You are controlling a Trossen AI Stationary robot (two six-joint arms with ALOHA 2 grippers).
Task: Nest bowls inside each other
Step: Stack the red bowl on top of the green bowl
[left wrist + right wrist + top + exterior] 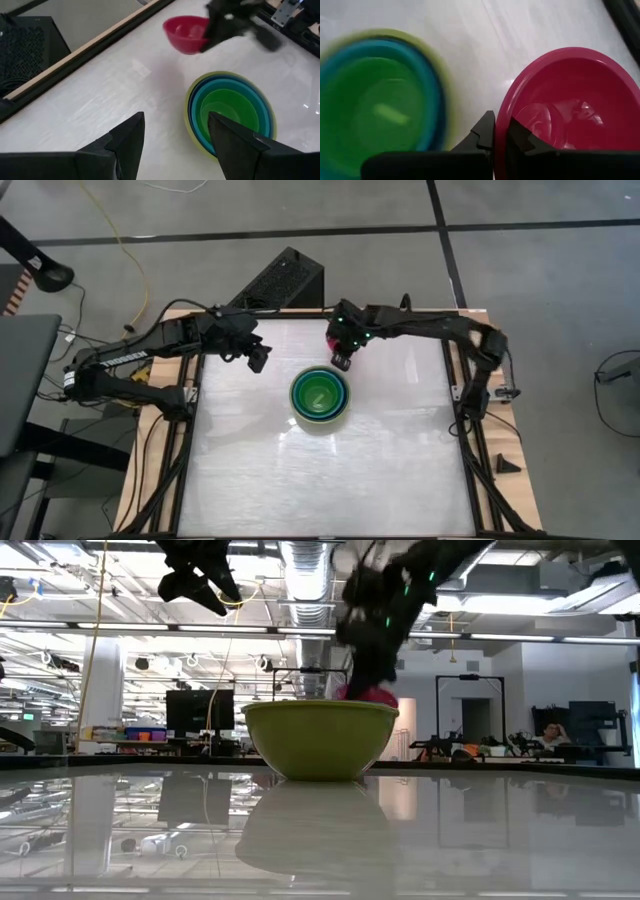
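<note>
Several bowls (320, 395) stand nested on the table's middle: olive-green outside, then dark blue, teal and lime-green (227, 107). In the low view the olive bowl (320, 740) rests on its base. Just beyond the stack's far right side, my right gripper (342, 360) is shut on the magenta-pink bowl (186, 34), which also shows in the right wrist view (570, 105). My left gripper (175, 142) hangs open above the table to the stack's far left (257, 360), holding nothing. My right gripper pinches the pink bowl's rim (501, 131) on the side facing the stack, one finger inside the bowl and one outside. The fingers slant down from the table's far right. The bowl is tilted and lifted clear of the table.
The white tabletop (300, 480) has free room near and to both sides of the stack. A wooden frame edge (90, 47) runs along the far side, with a black box (285, 280) beyond it.
</note>
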